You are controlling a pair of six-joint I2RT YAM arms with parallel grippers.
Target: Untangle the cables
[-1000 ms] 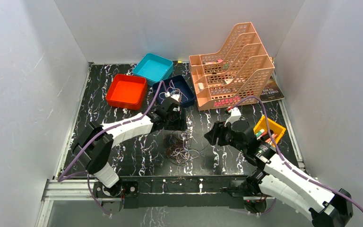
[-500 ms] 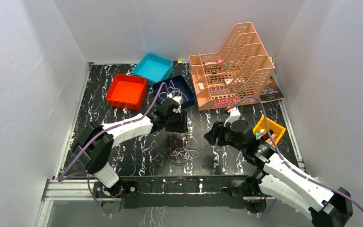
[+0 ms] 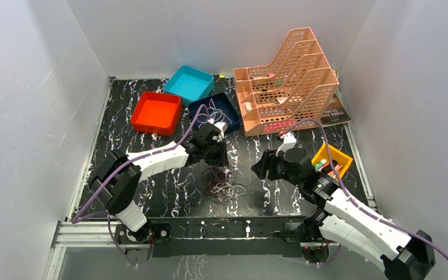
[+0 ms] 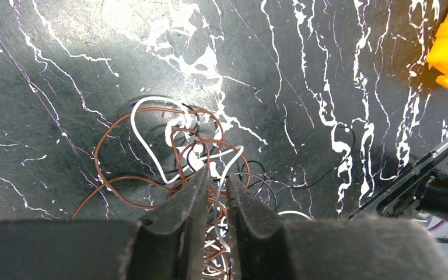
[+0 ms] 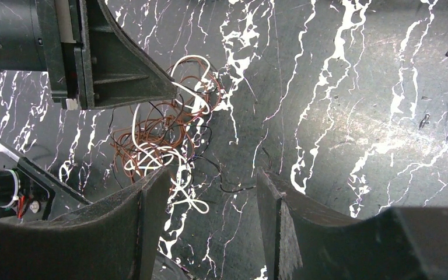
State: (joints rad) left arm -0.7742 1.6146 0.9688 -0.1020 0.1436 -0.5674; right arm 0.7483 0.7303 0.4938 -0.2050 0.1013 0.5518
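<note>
Down went the left gripper (image 4: 214, 182) onto the cables (image 3: 220, 185), heaped at lower centre of the overhead view. Its jaws had narrowed to a slit around one whitish strand; pinched or not, we couldn't tell. The right gripper (image 5: 210, 184) hung partly open, empty. We judged the cables light, springy and snag-prone, best taken by a single free loop at the heap's edge.

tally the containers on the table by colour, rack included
Red tray: 1
Teal tray: 1
Navy tray: 1
Yellow bin: 1
Peach rack: 1
Total: 5
</note>
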